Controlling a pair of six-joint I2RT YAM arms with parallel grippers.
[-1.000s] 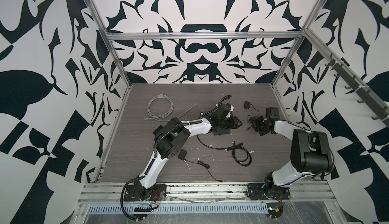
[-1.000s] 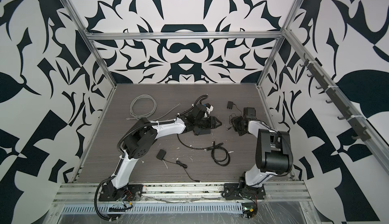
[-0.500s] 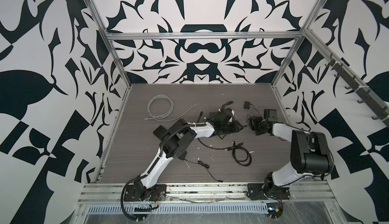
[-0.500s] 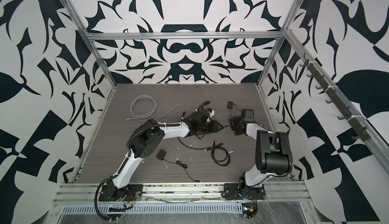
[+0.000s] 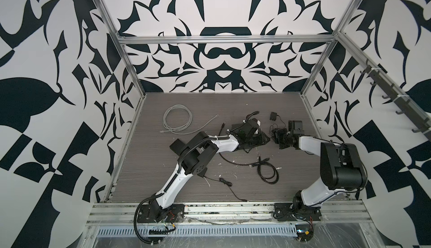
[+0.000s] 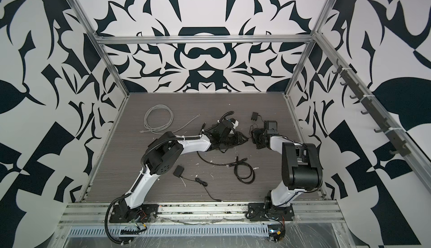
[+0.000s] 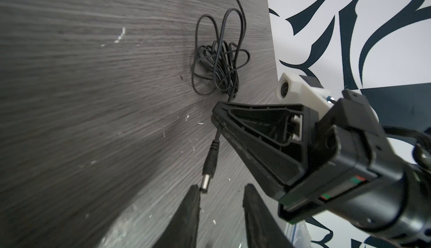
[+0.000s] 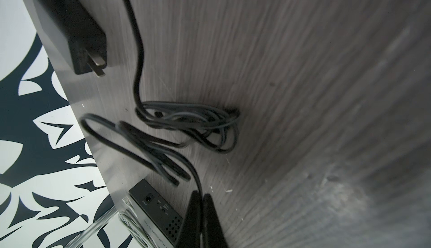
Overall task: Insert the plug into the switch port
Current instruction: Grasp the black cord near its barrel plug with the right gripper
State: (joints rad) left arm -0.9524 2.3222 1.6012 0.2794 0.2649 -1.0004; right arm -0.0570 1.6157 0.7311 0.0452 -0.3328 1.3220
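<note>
Black plug and cable, grey woodgrain table.

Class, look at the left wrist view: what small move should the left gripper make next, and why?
Probably shift the left gripper sideways and forward until the plug sits centred between its fingers. Its jaws stand apart, the plug's metal tip sits close beside one finger, off centre, and the right gripper is shut on the cable just behind the plug.
</note>
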